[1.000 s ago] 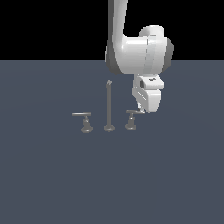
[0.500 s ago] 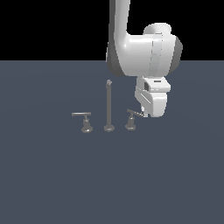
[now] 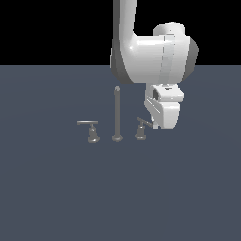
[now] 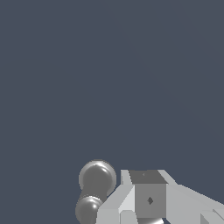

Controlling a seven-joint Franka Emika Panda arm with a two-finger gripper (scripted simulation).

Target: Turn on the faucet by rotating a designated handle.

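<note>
The tool (image 3: 156, 126), grip state unclear, sits against the designated handle (image 3: 142, 127), beside the spout post (image 3: 117, 113) and twin handle (image 3: 90, 129).

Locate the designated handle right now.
In the exterior view, the designated handle stands right of the spout post, beside the gripper, on the exterior view's right.

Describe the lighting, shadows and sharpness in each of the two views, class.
Exterior view: flat, even light; the faucet casts no shadow on the grey floor, black void above, edges sharp. Wrist view: bright round highlights on the designated handle, the gripper cropped at the frame's edge, no blur.
</note>
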